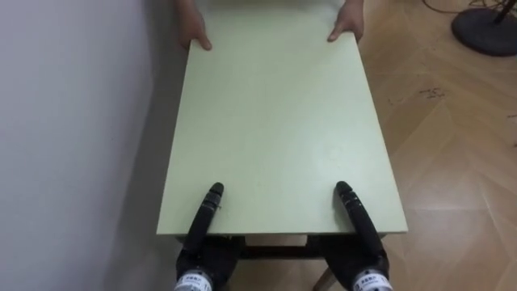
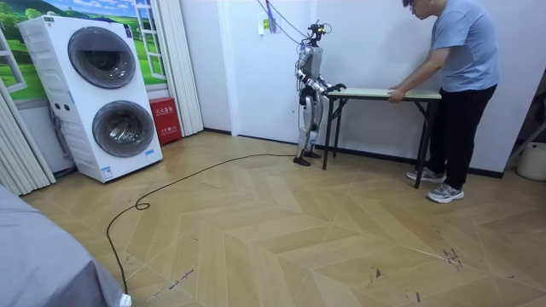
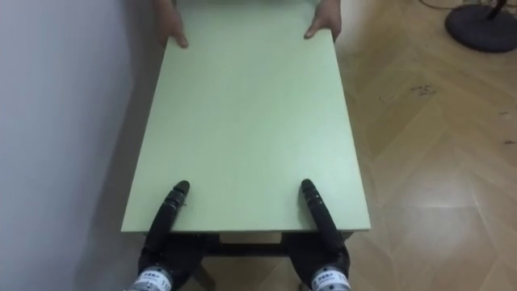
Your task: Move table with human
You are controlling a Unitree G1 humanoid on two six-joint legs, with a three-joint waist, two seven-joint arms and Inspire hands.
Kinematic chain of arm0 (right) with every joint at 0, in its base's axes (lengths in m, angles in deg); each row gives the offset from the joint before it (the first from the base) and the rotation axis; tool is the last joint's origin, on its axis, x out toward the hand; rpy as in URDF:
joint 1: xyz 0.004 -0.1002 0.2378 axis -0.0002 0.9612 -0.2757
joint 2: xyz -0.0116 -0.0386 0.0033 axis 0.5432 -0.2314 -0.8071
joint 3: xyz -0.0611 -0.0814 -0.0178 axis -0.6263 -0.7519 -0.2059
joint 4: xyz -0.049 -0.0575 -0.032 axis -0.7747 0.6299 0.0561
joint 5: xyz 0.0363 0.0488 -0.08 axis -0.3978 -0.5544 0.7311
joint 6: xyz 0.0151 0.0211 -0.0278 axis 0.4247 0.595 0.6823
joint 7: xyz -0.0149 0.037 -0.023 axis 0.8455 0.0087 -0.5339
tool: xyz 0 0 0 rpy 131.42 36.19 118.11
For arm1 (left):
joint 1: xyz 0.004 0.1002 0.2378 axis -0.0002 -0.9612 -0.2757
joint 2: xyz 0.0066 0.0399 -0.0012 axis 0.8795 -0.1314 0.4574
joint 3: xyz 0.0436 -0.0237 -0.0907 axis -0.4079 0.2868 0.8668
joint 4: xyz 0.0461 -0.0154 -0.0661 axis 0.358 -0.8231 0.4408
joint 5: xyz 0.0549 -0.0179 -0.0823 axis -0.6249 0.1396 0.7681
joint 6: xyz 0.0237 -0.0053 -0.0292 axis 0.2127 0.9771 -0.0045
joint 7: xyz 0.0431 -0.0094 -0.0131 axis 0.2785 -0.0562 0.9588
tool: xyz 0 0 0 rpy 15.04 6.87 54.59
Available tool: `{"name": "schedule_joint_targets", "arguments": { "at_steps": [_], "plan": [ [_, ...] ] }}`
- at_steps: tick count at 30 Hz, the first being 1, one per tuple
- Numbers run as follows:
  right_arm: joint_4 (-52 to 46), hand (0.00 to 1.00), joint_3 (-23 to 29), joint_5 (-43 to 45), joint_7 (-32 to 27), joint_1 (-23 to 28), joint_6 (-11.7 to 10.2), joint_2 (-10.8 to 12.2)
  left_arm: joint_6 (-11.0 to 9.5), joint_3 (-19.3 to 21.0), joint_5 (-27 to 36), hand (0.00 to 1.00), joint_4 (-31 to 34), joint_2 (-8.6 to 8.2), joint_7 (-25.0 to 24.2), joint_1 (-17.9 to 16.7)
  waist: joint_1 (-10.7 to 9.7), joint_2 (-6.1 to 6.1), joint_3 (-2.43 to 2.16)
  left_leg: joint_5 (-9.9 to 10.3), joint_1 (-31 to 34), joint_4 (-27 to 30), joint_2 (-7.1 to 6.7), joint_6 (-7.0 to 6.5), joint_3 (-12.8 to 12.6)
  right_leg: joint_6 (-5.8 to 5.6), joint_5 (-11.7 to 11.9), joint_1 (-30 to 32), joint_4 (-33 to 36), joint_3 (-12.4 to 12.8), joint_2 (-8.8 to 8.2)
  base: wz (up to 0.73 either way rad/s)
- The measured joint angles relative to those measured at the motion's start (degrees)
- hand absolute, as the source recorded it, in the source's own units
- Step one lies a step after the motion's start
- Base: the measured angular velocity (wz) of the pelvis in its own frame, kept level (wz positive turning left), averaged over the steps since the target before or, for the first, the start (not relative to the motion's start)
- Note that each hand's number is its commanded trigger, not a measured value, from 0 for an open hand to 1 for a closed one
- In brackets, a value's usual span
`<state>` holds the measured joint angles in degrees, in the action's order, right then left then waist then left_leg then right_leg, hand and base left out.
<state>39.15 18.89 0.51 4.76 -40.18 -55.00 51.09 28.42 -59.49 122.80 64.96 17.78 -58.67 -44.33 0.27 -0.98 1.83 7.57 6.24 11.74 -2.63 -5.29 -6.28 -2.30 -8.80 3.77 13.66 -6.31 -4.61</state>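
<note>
In the left eye view, the pale green worktop (image 1: 275,121) runs away from the robot, with a white wall (image 1: 73,121) just beside its left long side. The left robot hand (image 1: 203,220) and the right robot hand (image 1: 354,214) each lie over the worktop's near edge, close to its corners. A dark part of each rests on top, and they clasp the edge. A person's hands (image 1: 347,26) rest on the worktop's far corners.

In the room view, the robot stands upright at the worktop's end on the room view's left, with its arms reaching to it. The person (image 2: 465,51) leans over the opposite end. Stacked washing machines (image 2: 107,98) stand well apart from the worktop.

In the right eye view, a dark round stand base (image 3: 482,28) sits on the wood floor (image 3: 436,162) beyond the worktop's far right corner.
</note>
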Motion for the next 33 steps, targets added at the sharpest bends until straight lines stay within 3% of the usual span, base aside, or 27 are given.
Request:
{"name": "schedule_joint_targets", "arguments": {
  "at_steps": [13,19,20,24,26,27,29,31,32,33],
  "plan": [
    [1.1,1.00,0.5,0.3,0.3,0.0,0.6,0.5,1.3,0.9,-1.7,1.00,-0.6,-0.21,-0.3,-0.3,-0.1,0.25,-0.02,0.1,-0.8,-0.1,0.05,0.13,0.3,0.00,0.0,-0.9,-0.1,-0.4,0.06,0.00],
    [3.9,1.00,3.0,2.0,0.8,-0.4,2.8,2.7,4.3,2.9,-5.5,1.00,-3.3,-0.37,-2.4,0.1,0.0,0.73,-0.38,0.3,-2.1,-0.1,0.16,0.27,0.5,0.00,0.0,-2.3,-0.1,-1.1,0.09,0.01],
    [4.7,1.00,3.4,2.4,0.8,-0.7,3.2,3.1,4.7,3.2,-6.4,1.00,-4.2,-0.32,-3.2,0.3,0.0,0.82,-0.63,0.4,-2.2,-0.1,0.16,0.40,0.6,0.00,0.0,-2.3,-0.1,-1.2,0.09,0.00],
    [5.4,1.00,4.5,3.2,0.8,-1.0,4.2,3.9,5.5,4.0,-8.5,0.99,-6.1,-0.28,-5.3,0.8,0.0,0.89,-0.72,0.5,-2.6,0.0,0.10,0.57,0.7,0.00,0.0,-2.7,-0.2,-1.2,0.09,0.00],
    [6.1,1.00,4.5,3.5,0.8,-1.1,4.2,4.1,5.7,4.0,-8.5,0.91,-7.2,-0.14,-5.9,1.2,0.0,0.70,-0.77,0.6,-3.0,-0.1,0.09,0.59,0.8,0.00,0.0,-3.2,-0.4,-1.2,0.11,0.00],
    [6.3,1.00,4.5,3.5,0.8,-1.2,4.2,4.1,5.7,4.0,-8.5,0.80,-7.5,-0.15,-6.1,1.3,-0.1,0.65,-0.88,0.6,-3.0,-0.1,0.09,0.59,0.9,0.04,0.0,-3.3,-0.6,-1.3,0.14,0.00],
    [7.0,1.00,4.5,3.5,0.8,-1.3,4.1,4.3,5.7,4.1,-9.4,0.71,-9.1,-0.09,-7.0,1.7,0.0,0.53,-0.90,0.6,-3.4,-0.1,0.20,0.70,1.0,0.15,0.2,-4.1,-1.1,-1.5,0.32,0.00],
    [7.6,0.65,4.6,3.5,0.8,-1.4,4.1,4.5,5.7,4.2,-9.7,0.54,-10.6,-0.09,-8.0,2.2,-0.1,0.45,-0.80,0.7,-4.0,-0.1,0.23,0.78,1.2,0.16,0.2,-4.8,-1.2,-1.6,0.40,0.02],
    [8.1,0.55,4.7,3.5,0.8,-1.6,4.1,4.6,5.7,4.2,-9.7,0.51,-11.5,-0.09,-8.5,2.5,-0.1,0.40,-0.90,0.8,-4.1,-0.1,0.23,0.81,1.3,0.15,0.2,-5.0,-1.2,-1.7,0.44,0.04],
    [8.3,0.10,4.7,3.5,0.8,-1.8,4.1,4.6,5.7,4.3,-9.7,0.32,-11.8,-0.09,-8.8,2.7,-0.2,0.40,-0.90,0.8,-4.1,-0.1,0.23,0.82,1.4,0.15,0.2,-5.1,-1.2,-1.7,0.46,0.04]
  ]
}}
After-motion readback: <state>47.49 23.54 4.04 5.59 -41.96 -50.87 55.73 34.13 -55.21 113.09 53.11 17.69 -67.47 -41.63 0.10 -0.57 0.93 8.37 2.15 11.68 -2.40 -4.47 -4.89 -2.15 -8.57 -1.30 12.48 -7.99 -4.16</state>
